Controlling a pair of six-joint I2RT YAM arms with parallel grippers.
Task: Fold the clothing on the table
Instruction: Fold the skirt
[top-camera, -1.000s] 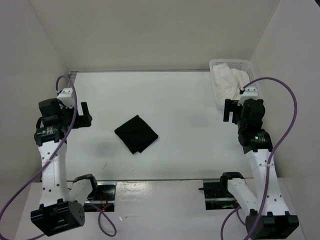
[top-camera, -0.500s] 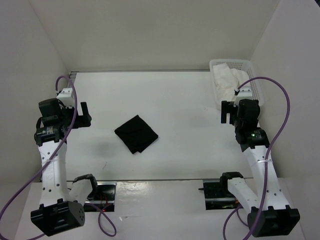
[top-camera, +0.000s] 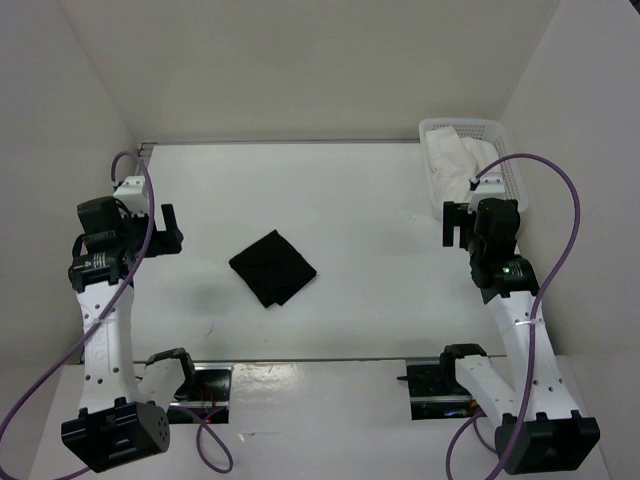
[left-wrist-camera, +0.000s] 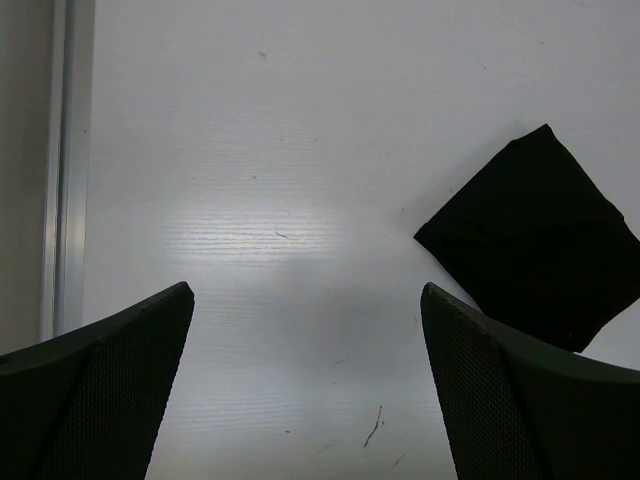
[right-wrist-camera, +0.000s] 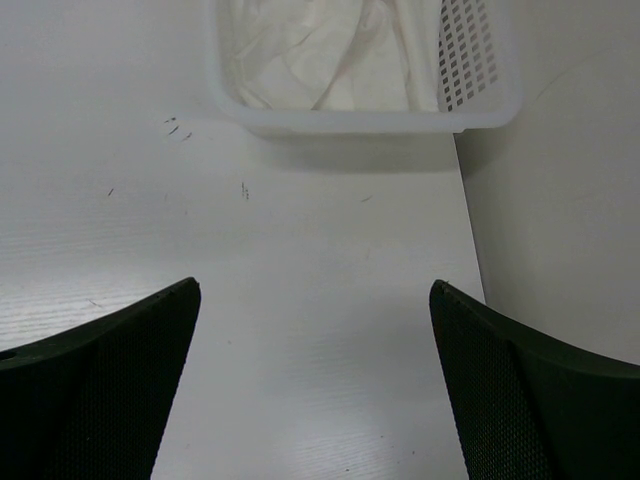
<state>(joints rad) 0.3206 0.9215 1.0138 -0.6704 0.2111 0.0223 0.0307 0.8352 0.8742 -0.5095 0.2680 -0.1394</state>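
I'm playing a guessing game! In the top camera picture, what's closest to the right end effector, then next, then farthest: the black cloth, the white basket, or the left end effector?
1. White basket, just beyond the right end effector, far right corner.
2. Black clothing, in the middle, to its left.
3. Left end effector, over on the left side.
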